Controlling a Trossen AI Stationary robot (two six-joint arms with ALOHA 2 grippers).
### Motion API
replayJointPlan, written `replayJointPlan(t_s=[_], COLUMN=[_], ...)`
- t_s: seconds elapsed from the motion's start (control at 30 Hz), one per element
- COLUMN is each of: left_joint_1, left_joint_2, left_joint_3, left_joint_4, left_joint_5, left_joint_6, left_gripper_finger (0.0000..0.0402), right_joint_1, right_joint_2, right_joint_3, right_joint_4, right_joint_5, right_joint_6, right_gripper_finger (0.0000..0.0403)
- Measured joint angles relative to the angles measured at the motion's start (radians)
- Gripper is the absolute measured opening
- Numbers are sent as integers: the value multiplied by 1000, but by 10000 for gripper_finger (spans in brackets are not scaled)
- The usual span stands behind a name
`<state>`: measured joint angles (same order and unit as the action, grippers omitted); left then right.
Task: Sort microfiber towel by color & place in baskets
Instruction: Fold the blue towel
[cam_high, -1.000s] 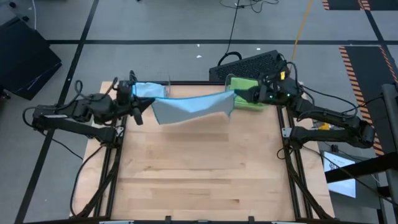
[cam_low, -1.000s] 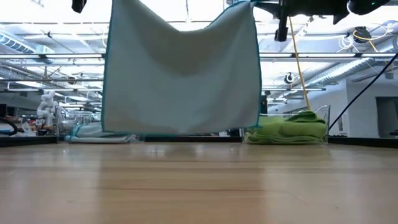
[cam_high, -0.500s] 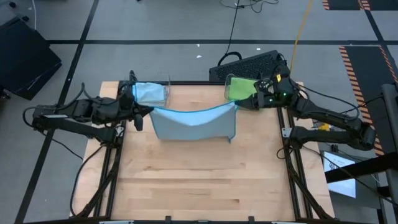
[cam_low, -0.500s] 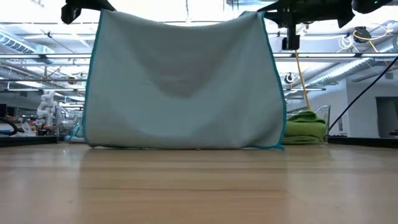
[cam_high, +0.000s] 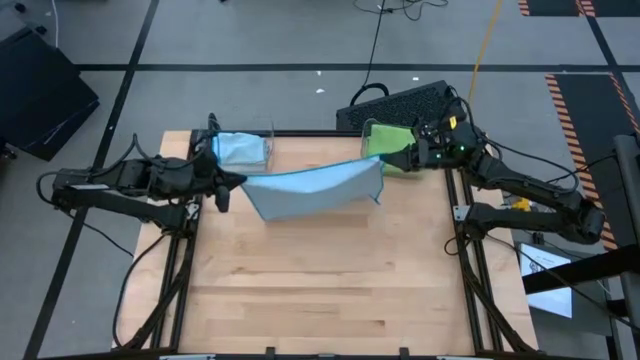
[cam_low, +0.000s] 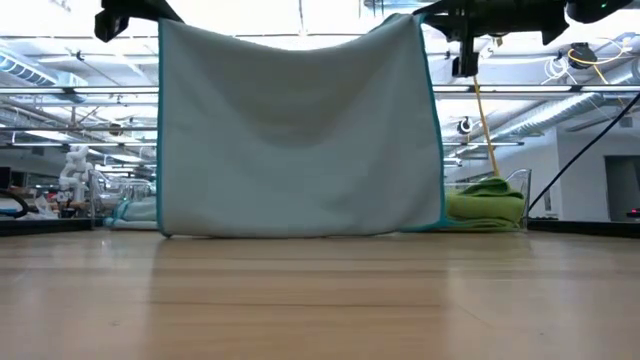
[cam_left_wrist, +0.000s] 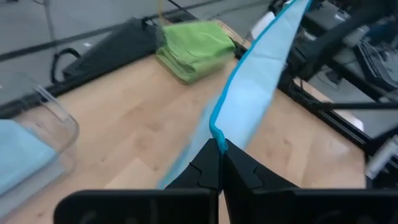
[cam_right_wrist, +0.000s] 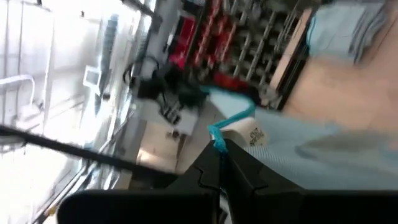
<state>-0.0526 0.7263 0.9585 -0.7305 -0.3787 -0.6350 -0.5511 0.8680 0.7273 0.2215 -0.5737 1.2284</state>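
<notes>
While both the left gripper (cam_high: 232, 180) and right gripper (cam_high: 392, 160) pinch the blue towel's (cam_high: 315, 190) top corners, stretched above the table's (cam_high: 320, 290) rear, folding seems underway, then the left basket (cam_high: 240, 150) with blue towels.

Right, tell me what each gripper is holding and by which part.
Both hold one light blue towel, stretched between them above the table. The left gripper pinches one top corner at the teal hem; the right gripper pinches the other top corner.
</notes>
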Motion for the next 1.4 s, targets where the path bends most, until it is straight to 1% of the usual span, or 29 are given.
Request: replayJointPlan(t_s=[0.13,0.33,0.4,0.53,0.63,0.7,0.83,0.97,1.07,1.13,1.23,1.33,1.4], left_joint_1=[-12,-58,-76,-104,-123,-133,-161,-204,-237,-254,-276,-299,-315], left_joint_2=[5,7,7,7,7,7,7,7,7,7,6,7,6], left_joint_3=[-14,-58,-66,-90,-119,-148,-228,-321,-379,-411,-448,-481,-500], left_joint_4=[-36,-208,-238,-254,-252,-250,-215,-104,0,58,119,165,201], left_joint_5=[81,201,226,258,259,269,353,430,443,445,450,450,450], left_joint_6=[-6,-117,-137,-140,-153,-174,-229,-285,-326,-360,-405,-448,-474], left_gripper_finger=[7,9,8,5,11,10,5,9,4,6,13,12,7], right_joint_1=[45,167,222,311,345,358,408,477,527,562,613,659,682], right_joint_2=[0,0,1,4,4,5,5,5,5,5,11,23,33], right_joint_3=[0,-1,-1,-1,-14,-32,-85,-144,-191,-224,-266,-300,-317], right_joint_4=[-104,-202,-205,-207,-204,-205,-185,-177,-159,-106,-31,22,33], right_joint_5=[-58,-61,-49,19,68,76,77,80,80,83,123,168,181], right_joint_6=[-21,-9,6,17,19,43,110,152,189,214,246,266,295], right_gripper_finger=[2,2,2,2,2,2,2,2,2,2,2,4,14])
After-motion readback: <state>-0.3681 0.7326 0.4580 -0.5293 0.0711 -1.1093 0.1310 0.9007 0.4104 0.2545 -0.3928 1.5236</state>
